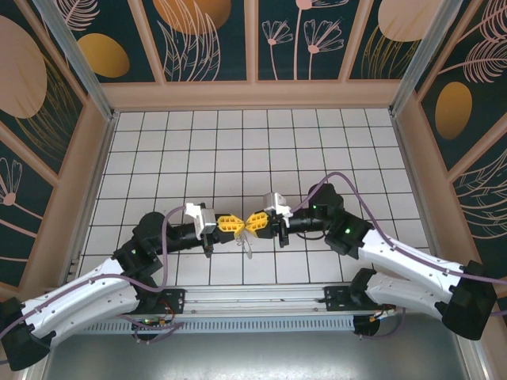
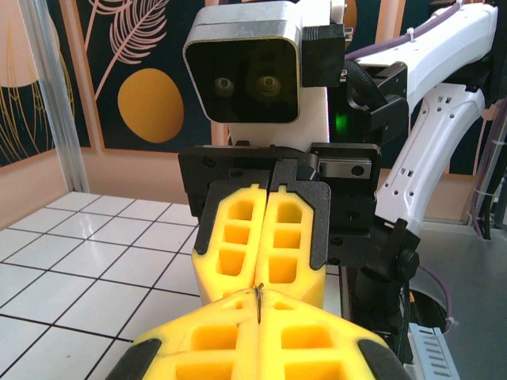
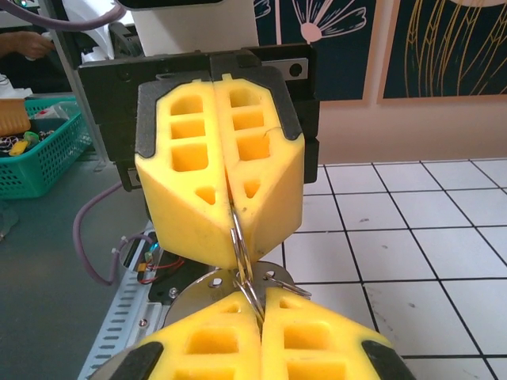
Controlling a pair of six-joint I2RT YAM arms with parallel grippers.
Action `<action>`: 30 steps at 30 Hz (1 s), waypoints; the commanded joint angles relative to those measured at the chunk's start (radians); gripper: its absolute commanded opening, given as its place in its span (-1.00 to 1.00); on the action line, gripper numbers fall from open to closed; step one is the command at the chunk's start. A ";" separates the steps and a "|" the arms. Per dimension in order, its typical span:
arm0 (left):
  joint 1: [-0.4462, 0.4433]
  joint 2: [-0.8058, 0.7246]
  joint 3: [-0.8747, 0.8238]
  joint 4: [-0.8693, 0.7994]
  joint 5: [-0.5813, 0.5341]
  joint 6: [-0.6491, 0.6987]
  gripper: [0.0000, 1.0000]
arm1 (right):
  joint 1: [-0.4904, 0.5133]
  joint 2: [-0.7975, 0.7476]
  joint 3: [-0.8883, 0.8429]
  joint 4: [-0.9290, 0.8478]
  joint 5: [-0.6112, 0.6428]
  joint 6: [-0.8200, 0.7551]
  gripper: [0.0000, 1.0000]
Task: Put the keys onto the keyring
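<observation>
Right wrist view first, starting closest to the lens. My right gripper [image 3: 258, 307] has its yellow fingers pressed together on thin wire, which I take for the metal loop of the keyring [image 3: 241, 265]. Just past my fingertips, flat silvery pieces hang off that wire; I read them as the keys [image 3: 276, 283], though I cannot tell whether any is threaded on. The wire runs up into the seam of my left gripper [image 3: 230, 237], which is also clamped tight on it, tip to tip with the right. I cannot make out the dark strap.

From the left wrist camera, a dark sliver sits pinched between my own fingers [image 2: 206, 336], and the right gripper faces me with its halves together.

From above, both grippers meet over the white tiled table [image 1: 238, 142], near its middle, with a small pale dangle under the join.

Here is what worries me:
- Both tools hold the same thin wire. If one arm pulls or twists out of step, the loop could bend or snap out of a grip.
- The wire is slim and my fingers are broad, so it may slide in the seam and lose its angle.
- If either grip loosens, the dangling pieces could drop onto the tiles.
- With the tips this close, a small misjudged push would knock the fingers together.
</observation>
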 commanded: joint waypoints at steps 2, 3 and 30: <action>-0.010 -0.013 0.006 0.091 0.061 -0.012 -1.00 | -0.005 0.027 0.023 -0.015 0.052 -0.005 -1.00; -0.010 -0.015 0.006 0.089 0.061 -0.012 -1.00 | -0.005 0.032 0.028 -0.021 0.052 -0.007 -1.00; -0.009 -0.037 0.018 0.085 0.125 -0.023 -1.00 | 0.004 -0.142 -0.065 0.085 0.002 0.001 -0.33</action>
